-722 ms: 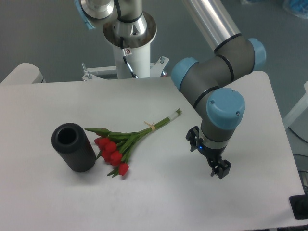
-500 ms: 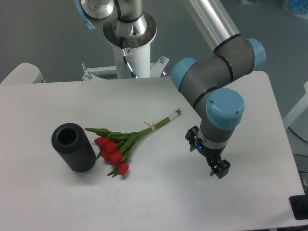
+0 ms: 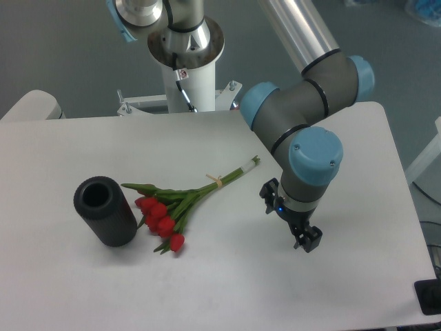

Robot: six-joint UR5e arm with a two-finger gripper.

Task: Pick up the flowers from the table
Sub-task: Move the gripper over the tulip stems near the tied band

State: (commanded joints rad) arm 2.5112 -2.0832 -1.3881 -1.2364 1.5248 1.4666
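The flowers (image 3: 180,202), red tulips with green leaves and long stems tied by a pale band, lie flat on the white table (image 3: 227,283) left of centre, stem ends pointing up right. My gripper (image 3: 305,241) hangs low over the table to the right of the flowers, well apart from them and empty. Its fingers are spread wide open.
A black cylinder (image 3: 105,210) stands upright on the table just left of the tulip heads, its open end facing up. The arm's white base column (image 3: 185,69) stands at the table's back edge. The table's right edge is well to the right of the gripper.
The gripper and wrist have shifted slightly to the left, toward the flowers. The flowers and the black cylinder have not moved.
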